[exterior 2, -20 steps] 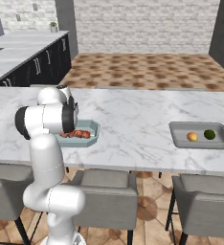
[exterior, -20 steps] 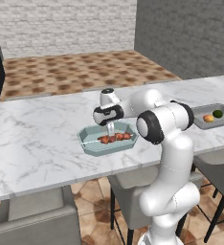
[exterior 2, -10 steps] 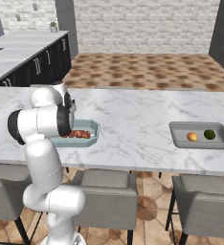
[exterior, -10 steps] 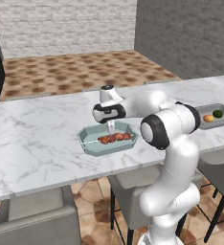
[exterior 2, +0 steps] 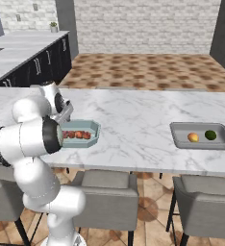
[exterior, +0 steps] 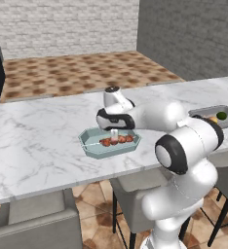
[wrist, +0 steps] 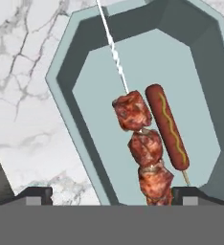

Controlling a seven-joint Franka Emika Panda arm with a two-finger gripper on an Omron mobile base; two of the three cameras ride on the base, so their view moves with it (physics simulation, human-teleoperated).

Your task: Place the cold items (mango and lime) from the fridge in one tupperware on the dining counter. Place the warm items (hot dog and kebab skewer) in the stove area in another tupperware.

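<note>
Right base view showed two containers on the white marble counter [exterior 2: 133, 115]: a pale teal octagonal tupperware [exterior 2: 92, 135] holding one kebab skewer [wrist: 141, 143] and one hot dog [wrist: 167, 125] under the released, wide-spread gripper [exterior: 114, 136], and a grey rectangular tray [exterior 2: 201, 143] with one orange mango [exterior 2: 193, 137] and one green lime [exterior 2: 210, 135].

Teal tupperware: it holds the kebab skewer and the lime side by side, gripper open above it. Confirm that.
Not quite. Beside the kebab skewer in the teal tupperware lies the hot dog, not the lime, as the hand view shows. The lime sits with the mango in the grey tupperware in the right base view. The gripper is indeed open above the teal one.
</note>
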